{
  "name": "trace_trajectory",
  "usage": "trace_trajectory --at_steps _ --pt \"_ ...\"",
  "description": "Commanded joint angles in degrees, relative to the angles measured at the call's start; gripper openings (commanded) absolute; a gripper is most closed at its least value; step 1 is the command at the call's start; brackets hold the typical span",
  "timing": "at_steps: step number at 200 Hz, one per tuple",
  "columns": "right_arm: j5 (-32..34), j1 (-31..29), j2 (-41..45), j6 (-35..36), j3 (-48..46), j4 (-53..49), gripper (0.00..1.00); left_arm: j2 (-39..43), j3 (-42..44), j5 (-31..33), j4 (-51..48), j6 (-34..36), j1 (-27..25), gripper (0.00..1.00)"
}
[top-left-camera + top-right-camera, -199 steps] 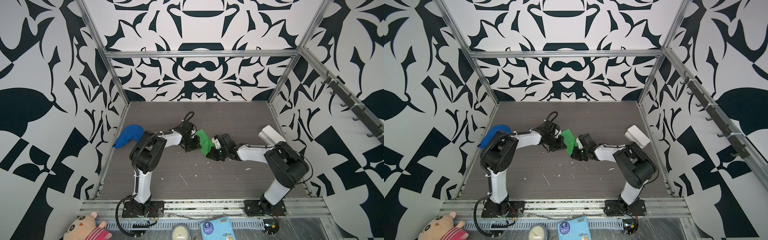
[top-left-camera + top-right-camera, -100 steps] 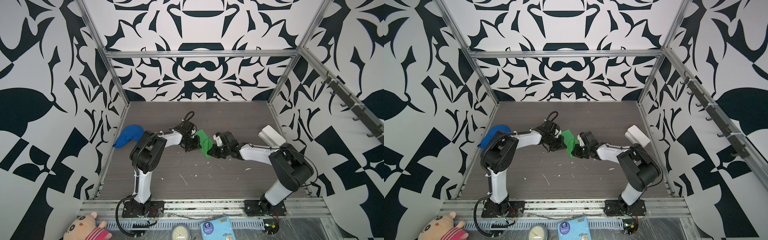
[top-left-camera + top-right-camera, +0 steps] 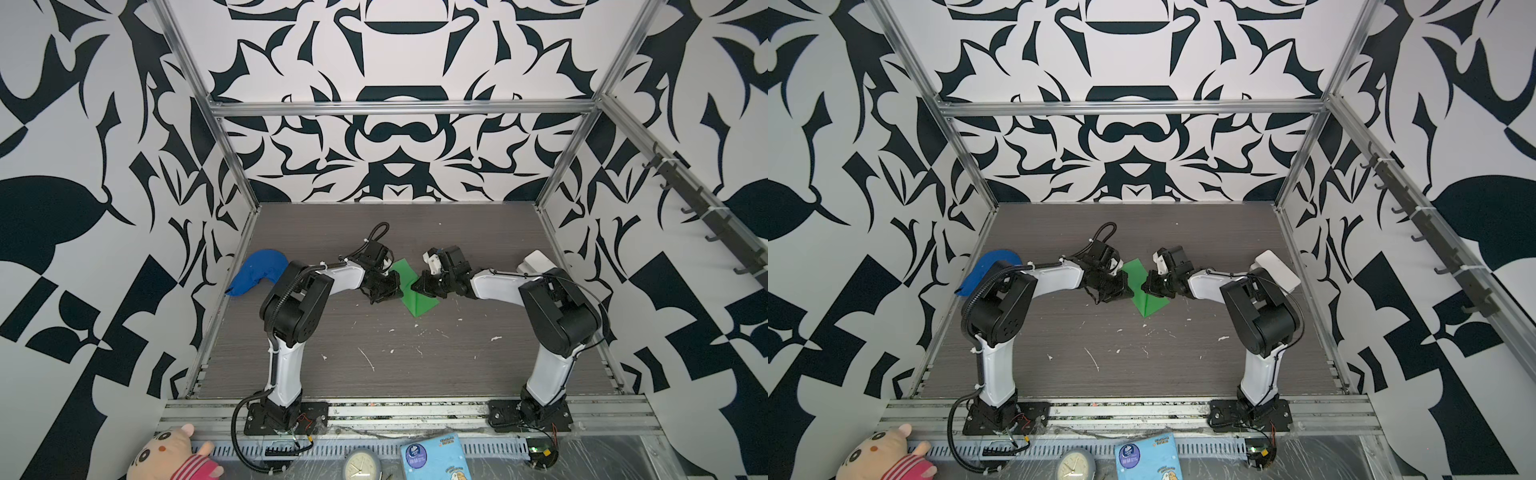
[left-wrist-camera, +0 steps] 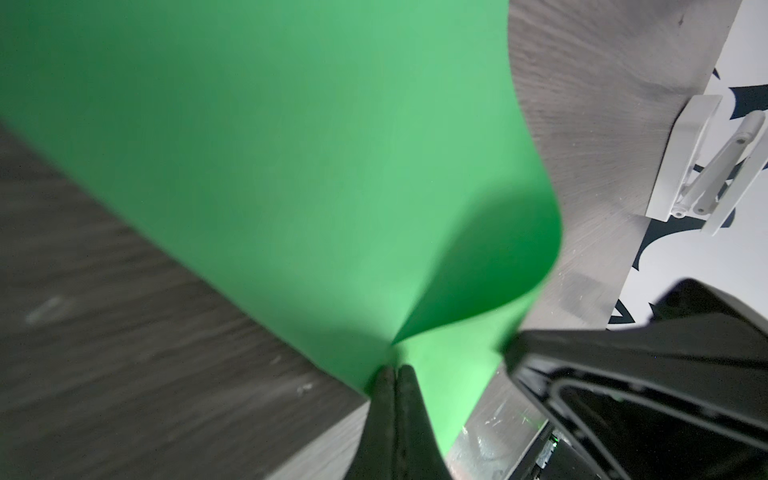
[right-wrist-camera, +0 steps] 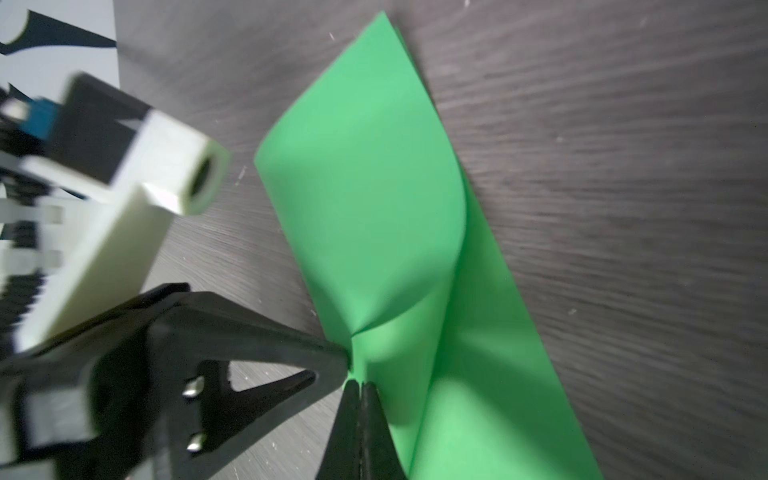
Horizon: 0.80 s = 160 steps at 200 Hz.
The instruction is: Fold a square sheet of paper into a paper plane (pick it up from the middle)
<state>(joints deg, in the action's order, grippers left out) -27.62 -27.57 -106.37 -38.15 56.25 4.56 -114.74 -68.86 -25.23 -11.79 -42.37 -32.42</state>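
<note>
The bright green square sheet of paper lies mid-table, folded over into a rough kite. One flap curls up off the lower layer. My left gripper is shut on the sheet's middle edge, where the curl runs down to a point. My right gripper is shut too. Its tips rest against the sheet right beside the left fingertip, and no paper shows between its fingers.
A blue cloth cap lies by the left wall. A white hinged piece sits against the right wall. Small white scraps dot the near table. A plush toy, a clock and a blue packet lie beyond the front rail.
My right gripper has moved, still shut, from the sheet's near right part back to its middle, uncovering more green. The left gripper and the sheet have stayed put.
</note>
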Motion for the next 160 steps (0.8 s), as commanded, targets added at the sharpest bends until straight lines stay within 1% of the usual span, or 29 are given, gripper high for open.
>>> trace_trajectory --at_steps 1,90,124,160 --pt "-1.75 0.46 -0.21 1.67 2.19 -0.56 0.00 -2.85 0.09 4.61 -4.29 0.71 -0.09 0.00" --pt "0.77 2.08 -2.14 0.51 0.11 -0.99 0.00 -2.94 -0.23 4.93 -4.64 0.80 -0.10 0.00" --pt "1.73 2.42 -3.01 -1.09 -1.84 -0.17 0.00 -2.94 -0.56 5.13 -4.86 0.96 -0.11 0.00" --pt "2.16 2.96 -0.55 -3.23 -5.17 3.00 0.00 -3.30 -1.61 6.15 -6.27 2.26 -0.14 0.00"
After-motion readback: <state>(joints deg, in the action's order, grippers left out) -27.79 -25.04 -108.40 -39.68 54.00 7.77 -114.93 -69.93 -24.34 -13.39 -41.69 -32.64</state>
